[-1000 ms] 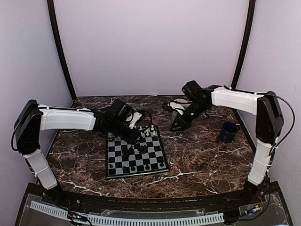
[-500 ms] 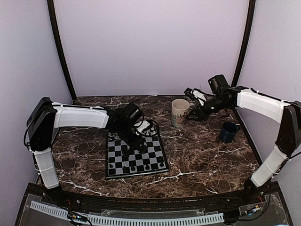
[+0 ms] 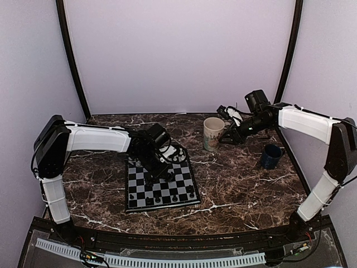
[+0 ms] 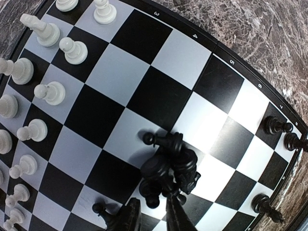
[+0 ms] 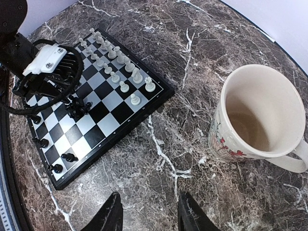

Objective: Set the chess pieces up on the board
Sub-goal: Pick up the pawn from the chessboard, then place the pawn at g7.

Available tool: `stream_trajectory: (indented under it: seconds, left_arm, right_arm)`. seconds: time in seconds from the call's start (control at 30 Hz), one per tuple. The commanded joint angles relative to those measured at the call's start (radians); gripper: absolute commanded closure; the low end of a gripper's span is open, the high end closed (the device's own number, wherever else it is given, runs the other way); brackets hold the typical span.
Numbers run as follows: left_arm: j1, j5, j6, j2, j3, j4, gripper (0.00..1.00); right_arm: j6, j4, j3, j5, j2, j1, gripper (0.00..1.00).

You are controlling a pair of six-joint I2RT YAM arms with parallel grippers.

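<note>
Your left jaws sit narrowly parted at the heap of black pieces (image 4: 168,163) mid-frame on the board (image 4: 120,72), likely to pick one, with white pieces (image 4: 50,92) ranked upper left; your right jaws hang wide, empty, beside the mug (image 5: 231,144).

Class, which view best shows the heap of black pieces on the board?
Left wrist: the heap of black pieces lies close up, single shapes distinct. Right wrist shows a small dark clump; top external, a speck by the left arm.

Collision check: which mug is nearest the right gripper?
The cream mug, close beside the open right gripper. The blue mug stands well apart from it, further right.
</note>
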Motion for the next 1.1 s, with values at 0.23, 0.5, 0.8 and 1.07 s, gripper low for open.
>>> stream_trajectory:
  seconds: [0.23,0.5,0.8,1.07]
  left_arm:
    - [-0.005,-0.009,-0.006,0.029,0.059,-0.016,0.88]
    - [-0.005,-0.017,-0.005,-0.031,0.033,-0.051,0.96]
    - [-0.011,0.084,0.045,-0.179,-0.045,0.021,0.96]
    - [-0.066,0.215,0.145,-0.155,-0.028,0.085,0.95]
  right_arm:
    - [0.010,0.025,0.003,-0.016,-0.010,0.001,0.60]
    - [0.014,0.026,0.002,-0.021,-0.011,0.001,0.60]
    - [0.015,0.025,0.009,-0.030,-0.003,0.001,0.60]
    - [0.016,0.024,0.006,-0.024,-0.009,0.001,0.60]
